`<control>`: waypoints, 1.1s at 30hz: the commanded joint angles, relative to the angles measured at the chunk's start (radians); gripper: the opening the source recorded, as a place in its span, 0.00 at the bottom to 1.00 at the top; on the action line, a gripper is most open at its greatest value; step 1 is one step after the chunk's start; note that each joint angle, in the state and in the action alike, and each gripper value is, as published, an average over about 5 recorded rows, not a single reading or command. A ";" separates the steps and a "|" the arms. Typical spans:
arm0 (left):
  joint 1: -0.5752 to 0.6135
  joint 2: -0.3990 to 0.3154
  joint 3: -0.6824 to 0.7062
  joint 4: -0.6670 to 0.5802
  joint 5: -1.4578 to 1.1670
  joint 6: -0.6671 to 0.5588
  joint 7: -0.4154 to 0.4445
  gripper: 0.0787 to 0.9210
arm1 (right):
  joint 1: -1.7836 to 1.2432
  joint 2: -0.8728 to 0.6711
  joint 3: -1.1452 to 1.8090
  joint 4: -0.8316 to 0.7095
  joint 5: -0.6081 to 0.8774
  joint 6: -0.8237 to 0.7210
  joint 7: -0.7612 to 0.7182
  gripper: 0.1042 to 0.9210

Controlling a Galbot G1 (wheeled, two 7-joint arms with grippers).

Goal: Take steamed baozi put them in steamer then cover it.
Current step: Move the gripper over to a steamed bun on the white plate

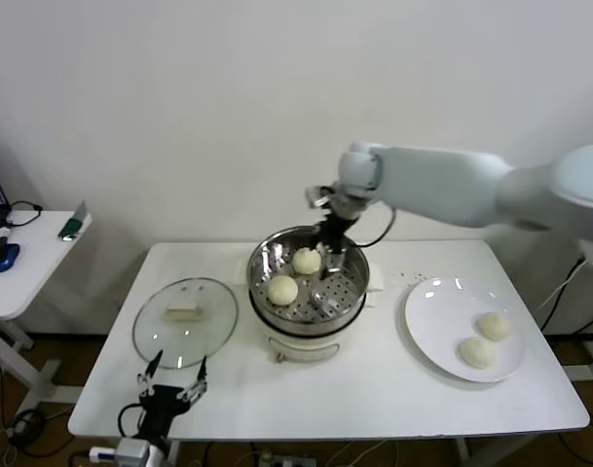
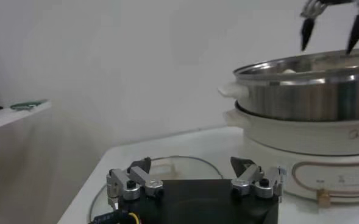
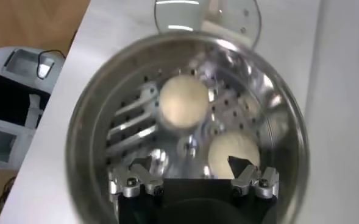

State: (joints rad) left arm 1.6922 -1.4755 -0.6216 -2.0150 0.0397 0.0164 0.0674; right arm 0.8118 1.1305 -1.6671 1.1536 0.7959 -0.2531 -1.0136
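Observation:
The steamer (image 1: pixel 308 288) stands mid-table, a shiny steel pot on a white base; two baozi lie on its perforated tray, one at the back (image 1: pixel 307 260) and one at the left front (image 1: pixel 282 289). My right gripper (image 1: pixel 330 251) hangs open and empty just above the tray, beside the back baozi; its wrist view shows both baozi (image 3: pixel 183 101) (image 3: pixel 233 152) under open jaws (image 3: pixel 190 163). Two more baozi (image 1: pixel 494 325) (image 1: pixel 476 351) sit on the white plate (image 1: pixel 442 321). The glass cover (image 1: pixel 184 321) lies flat left of the steamer. My left gripper (image 1: pixel 171 375) is open by the front edge.
A white side table (image 1: pixel 23 263) with a blue mouse (image 1: pixel 2 256) stands at far left. The left wrist view shows the steamer (image 2: pixel 307 103) and the cover's rim (image 2: pixel 167 161) past the left gripper (image 2: pixel 191 167). The white wall is close behind.

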 commanded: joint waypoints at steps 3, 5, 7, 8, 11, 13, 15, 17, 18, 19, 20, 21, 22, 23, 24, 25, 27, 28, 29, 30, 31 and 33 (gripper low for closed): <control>0.000 -0.006 0.005 -0.001 -0.001 0.011 0.000 0.88 | 0.087 -0.425 -0.060 0.207 -0.177 -0.019 -0.010 0.88; 0.000 -0.011 0.007 0.000 -0.006 0.017 0.000 0.88 | 0.053 -0.481 -0.047 0.218 -0.233 -0.015 -0.031 0.88; 0.003 -0.018 0.012 -0.001 -0.011 0.017 0.001 0.88 | 0.005 -0.528 -0.022 0.222 -0.303 -0.005 -0.052 0.88; 0.005 -0.020 0.015 -0.003 -0.011 0.016 0.001 0.88 | -0.027 -0.551 0.000 0.221 -0.341 0.000 -0.059 0.88; 0.010 -0.027 0.020 -0.009 -0.012 0.012 0.003 0.88 | -0.154 -0.607 0.093 0.204 -0.450 0.015 -0.073 0.88; 0.013 -0.029 0.019 -0.011 -0.010 0.011 0.003 0.88 | -0.255 -0.632 0.161 0.186 -0.517 0.026 -0.080 0.88; 0.016 -0.030 0.017 -0.014 -0.008 0.011 0.003 0.88 | -0.348 -0.650 0.226 0.166 -0.572 0.035 -0.085 0.88; 0.018 -0.030 0.013 -0.016 -0.007 0.012 0.002 0.88 | -0.426 -0.658 0.288 0.144 -0.615 0.041 -0.088 0.88; 0.019 -0.030 0.011 -0.017 -0.006 0.012 0.002 0.88 | -0.458 -0.658 0.317 0.132 -0.632 0.044 -0.089 0.88; 0.020 -0.030 0.009 -0.017 -0.006 0.013 0.002 0.88 | -0.491 -0.655 0.346 0.116 -0.650 0.048 -0.090 0.88; 0.021 -0.030 0.007 -0.017 -0.005 0.013 0.002 0.88 | -0.519 -0.651 0.374 0.099 -0.666 0.052 -0.091 0.88; 0.021 -0.030 0.006 -0.016 -0.004 0.014 0.002 0.88 | -0.543 -0.645 0.398 0.082 -0.679 0.056 -0.092 0.88; 0.022 -0.031 0.005 -0.016 -0.003 0.014 0.002 0.88 | -0.565 -0.639 0.420 0.066 -0.691 0.060 -0.093 0.88; 0.023 -0.033 0.005 -0.015 -0.001 0.014 0.001 0.88 | -0.584 -0.632 0.441 0.050 -0.702 0.065 -0.093 0.88; 0.023 -0.035 0.005 -0.015 0.000 0.015 0.001 0.88 | -0.599 -0.627 0.457 0.039 -0.711 0.068 -0.094 0.88; 0.024 -0.037 0.005 -0.015 0.002 0.015 0.001 0.88 | -0.616 -0.620 0.474 0.027 -0.719 0.071 -0.094 0.88; 0.024 -0.043 0.005 -0.015 0.005 0.018 0.000 0.88 | -0.647 -0.608 0.505 0.009 -0.738 0.076 -0.096 0.88; 0.024 -0.045 0.005 -0.016 0.006 0.019 -0.001 0.88 | -0.660 -0.602 0.516 0.002 -0.746 0.078 -0.097 0.88; 0.023 -0.047 0.006 -0.016 0.007 0.021 -0.001 0.88 | -0.672 -0.597 0.525 -0.003 -0.753 0.079 -0.097 0.88; 0.022 -0.049 0.006 -0.016 0.008 0.023 -0.001 0.88 | -0.684 -0.593 0.533 -0.008 -0.758 0.079 -0.097 0.88; 0.021 -0.050 0.005 -0.017 0.008 0.024 -0.002 0.88 | -0.693 -0.589 0.541 -0.014 -0.762 0.080 -0.097 0.88; 0.019 -0.051 0.004 -0.017 0.008 0.027 -0.002 0.88 | -0.708 -0.580 0.555 -0.028 -0.766 0.082 -0.096 0.88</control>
State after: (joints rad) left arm 1.7144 -1.5195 -0.6163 -2.0304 0.0473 0.0377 0.0659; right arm 0.2840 0.5657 -1.2640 1.1908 0.1455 -0.1876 -1.1011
